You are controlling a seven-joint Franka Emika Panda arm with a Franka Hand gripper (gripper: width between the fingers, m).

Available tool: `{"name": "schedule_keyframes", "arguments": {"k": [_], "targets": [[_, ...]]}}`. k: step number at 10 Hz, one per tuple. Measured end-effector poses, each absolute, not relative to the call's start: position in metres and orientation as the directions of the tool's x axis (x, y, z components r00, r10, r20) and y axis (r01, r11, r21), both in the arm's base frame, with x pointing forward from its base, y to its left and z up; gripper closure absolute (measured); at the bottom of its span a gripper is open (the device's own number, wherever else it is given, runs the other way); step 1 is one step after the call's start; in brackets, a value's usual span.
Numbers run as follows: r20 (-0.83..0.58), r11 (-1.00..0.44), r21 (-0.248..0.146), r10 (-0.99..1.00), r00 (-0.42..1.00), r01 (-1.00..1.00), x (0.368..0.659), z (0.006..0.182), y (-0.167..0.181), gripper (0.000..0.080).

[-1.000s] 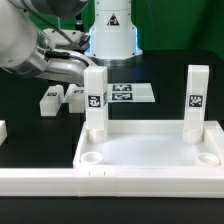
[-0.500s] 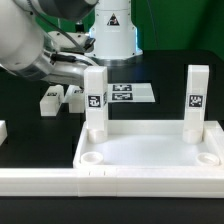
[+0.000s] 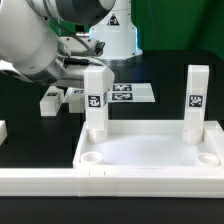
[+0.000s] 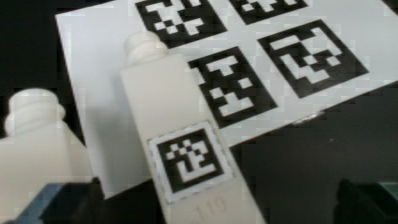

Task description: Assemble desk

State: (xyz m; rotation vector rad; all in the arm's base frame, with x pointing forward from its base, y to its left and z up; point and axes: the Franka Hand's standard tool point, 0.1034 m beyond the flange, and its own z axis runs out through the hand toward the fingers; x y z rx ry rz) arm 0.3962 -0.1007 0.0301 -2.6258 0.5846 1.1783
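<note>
Gripper (image 4: 210, 203) jaws wide, nothing held, above leg (image 4: 164, 105). Leg: stiff plastic, prob. light, smooth, may slip. Grip flat sides approx. mid-length, square to faces.

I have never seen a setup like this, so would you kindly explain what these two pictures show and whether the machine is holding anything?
The machine is a grey-and-white robot arm with a two-finger gripper, and it is building a small desk. One picture comes from a camera standing off the arm. The other comes from a camera on its wrist, looking past the fingers.

On the black table lies the large white plastic tray-like desk top. Two white square-section upright legs with tags stand in its corners farther from the outside camera, one at the exterior view's left and one at its right. Behind it, loose legs lie beside the flat white marker board, which belongs to the rig, not the desk.

The gripper is open and holds nothing. The wrist view shows a tagged leg lying below it.
</note>
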Motion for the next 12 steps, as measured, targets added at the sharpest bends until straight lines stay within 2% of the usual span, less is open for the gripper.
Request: {"name": "schedule_keyframes", "arguments": {"k": [2, 12], "targets": [[-0.749, -0.903, -0.017, -0.273, 0.604, -0.430, 0.397, 0.025, -0.101, 0.0150], [-0.750, -0.908, -0.018, -0.265, 0.607, -0.419, 0.399, 0.023, -0.090, 0.0150]]}}
